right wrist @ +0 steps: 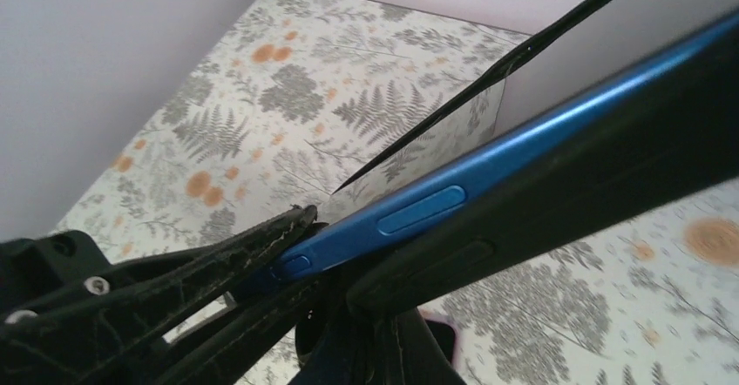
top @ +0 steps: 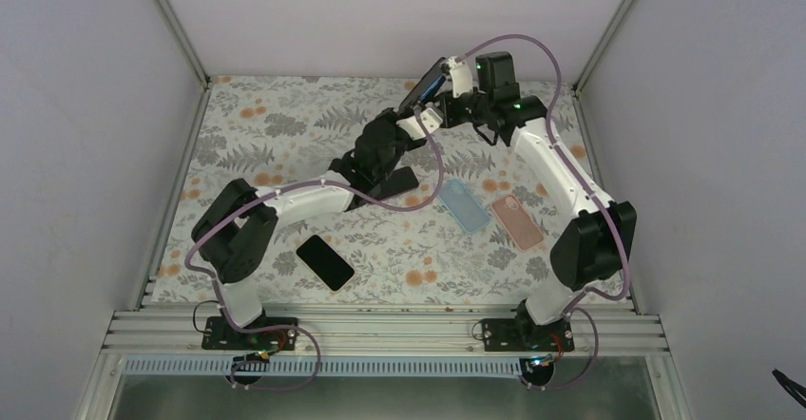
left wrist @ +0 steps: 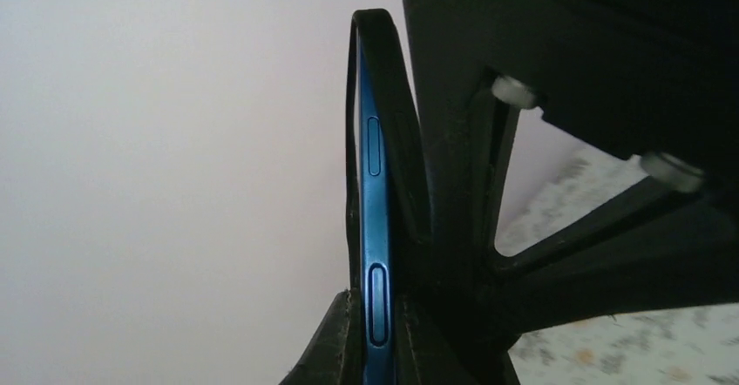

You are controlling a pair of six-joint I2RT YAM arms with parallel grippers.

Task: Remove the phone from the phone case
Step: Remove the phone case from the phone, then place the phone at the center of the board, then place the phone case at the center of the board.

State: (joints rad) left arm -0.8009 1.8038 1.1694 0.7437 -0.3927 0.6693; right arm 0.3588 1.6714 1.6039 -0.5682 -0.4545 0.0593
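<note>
The phone [top: 432, 82], blue-edged with a dark glossy front, is held up over the back of the table in its black phone case [top: 418, 97]. In the left wrist view the phone's blue side [left wrist: 376, 228] with two buttons runs upward, the case [left wrist: 399, 132] against it on the right. My left gripper [left wrist: 376, 354] is shut on the phone's lower end. In the right wrist view the blue edge [right wrist: 488, 172] stands partly out of the case [right wrist: 610, 141]. My right gripper [right wrist: 388, 354] is shut on the phone case from below, and the left fingers [right wrist: 218, 250] pinch the phone's end.
On the floral table [top: 285, 125] lie a black phone [top: 325, 261] at the front left, a black flat item [top: 394, 184] under the left arm, a light blue case [top: 465, 205] and a pink case [top: 517, 221]. White walls close in the back and sides.
</note>
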